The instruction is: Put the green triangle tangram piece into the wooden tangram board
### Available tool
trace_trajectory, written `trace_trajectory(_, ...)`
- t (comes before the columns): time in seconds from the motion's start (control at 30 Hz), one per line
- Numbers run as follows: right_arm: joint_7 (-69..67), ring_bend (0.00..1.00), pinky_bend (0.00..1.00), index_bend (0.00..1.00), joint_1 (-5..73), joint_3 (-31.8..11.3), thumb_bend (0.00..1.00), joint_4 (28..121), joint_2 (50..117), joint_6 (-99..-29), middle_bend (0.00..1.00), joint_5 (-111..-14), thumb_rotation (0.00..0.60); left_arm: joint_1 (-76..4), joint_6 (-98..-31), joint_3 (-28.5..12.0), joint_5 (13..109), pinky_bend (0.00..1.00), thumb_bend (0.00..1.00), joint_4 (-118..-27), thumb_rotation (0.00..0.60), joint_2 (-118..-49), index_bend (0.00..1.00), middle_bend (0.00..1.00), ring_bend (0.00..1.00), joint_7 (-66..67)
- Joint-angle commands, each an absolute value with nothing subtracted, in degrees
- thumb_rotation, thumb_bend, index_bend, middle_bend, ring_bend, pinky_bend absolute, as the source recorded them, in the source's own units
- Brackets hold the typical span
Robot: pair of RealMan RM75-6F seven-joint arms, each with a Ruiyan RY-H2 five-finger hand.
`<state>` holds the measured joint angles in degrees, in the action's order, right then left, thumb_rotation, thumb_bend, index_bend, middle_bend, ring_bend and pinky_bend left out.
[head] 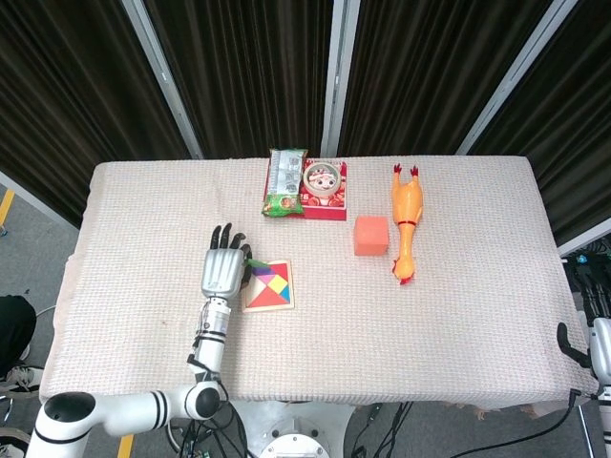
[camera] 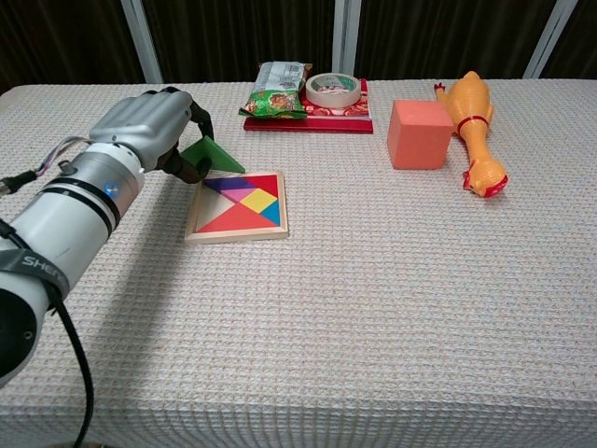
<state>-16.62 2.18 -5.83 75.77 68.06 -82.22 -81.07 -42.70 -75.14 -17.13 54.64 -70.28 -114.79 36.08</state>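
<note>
The green triangle tangram piece [camera: 214, 155] is held by my left hand [camera: 149, 129] just above the far left corner of the wooden tangram board [camera: 237, 205]. In the head view the left hand [head: 222, 271] covers most of the green triangle [head: 254, 262], and the board [head: 268, 287] lies right beside it. Coloured pieces fill the board except a bare triangular gap at its left side. Only a small part of my right hand [head: 573, 345] shows at the table's right edge, away from everything.
At the back middle, a green snack bag [camera: 276, 91] and a roll of tape [camera: 333, 89] rest on a red box [camera: 309, 119]. An orange cube [camera: 419, 133] and a yellow rubber chicken [camera: 471, 122] sit at the right.
</note>
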Motion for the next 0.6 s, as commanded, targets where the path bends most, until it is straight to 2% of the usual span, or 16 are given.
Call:
trace_trajectory(0.03,-16.71,0.0,0.0,0.0,2.18,-5.87,0.42,75.63,68.12,-82.23,0.0,-81.02,0.6,-42.53,-74.98,-16.71,55.35,0.0,0.46,-68.92,0.6,-115.58,0.54,0.23,0.01,36.01)
trace_trajectory(0.33,-17.15,0.0,0.0,0.0,2.23,-5.85,0.42,75.1,68.29,-81.95,0.0,-80.96,0.6,-41.6,-74.45,-16.4,56.43,0.0,0.47,-67.02,0.6,-117.33,0.53,0.23,0.01,35.27)
trace_trajectory(0.43,-17.11,0.0,0.0,0.0,2.27,-5.83,0.42,75.05,68.34,-81.88,0.0,-81.02,0.6,-41.28,-74.46,-16.21,57.01,0.0,0.47,-67.0,0.6,-117.58,0.5,0.23,0.01,35.26)
trace_trajectory(0.6,-16.8,0.0,0.0,0.0,2.33,-5.84,0.42,75.28,68.3,-81.93,0.0,-81.12,0.6,-40.46,-73.55,-15.35,58.69,0.0,0.4,-68.28,0.6,-116.39,0.33,0.19,0.01,33.76)
